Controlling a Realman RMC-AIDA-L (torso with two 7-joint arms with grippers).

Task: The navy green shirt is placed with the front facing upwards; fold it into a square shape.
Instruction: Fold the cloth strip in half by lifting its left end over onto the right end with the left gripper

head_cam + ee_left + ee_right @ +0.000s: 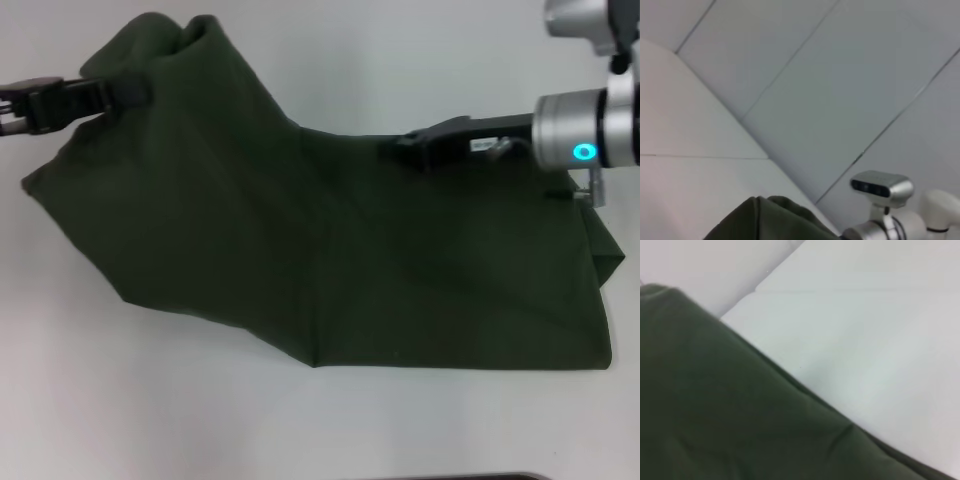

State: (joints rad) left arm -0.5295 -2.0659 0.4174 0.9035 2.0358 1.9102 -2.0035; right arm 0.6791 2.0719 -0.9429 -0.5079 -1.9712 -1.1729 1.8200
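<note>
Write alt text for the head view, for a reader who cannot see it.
A dark green shirt lies rumpled on a white table, pinched at its far edge by both grippers. The left gripper grips a bunched corner at the far left; the right gripper holds the edge farther right.

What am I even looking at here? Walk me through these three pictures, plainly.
This is a two-armed robot folding a shirt. The large picture is taken from a camera on its head, looking down at a white table. On the table lies a dark olive-green shirt, already partly folded over, with no print showing.

The left end effector comes in from the left and pinches a bunched far corner of the cloth. The right end effector comes in from the right and grips the shirt's far edge.

The other two pictures come from cameras on the wrists. The left wrist view shows a bit of cloth and the other arm. The right wrist view shows cloth over the table.
</note>
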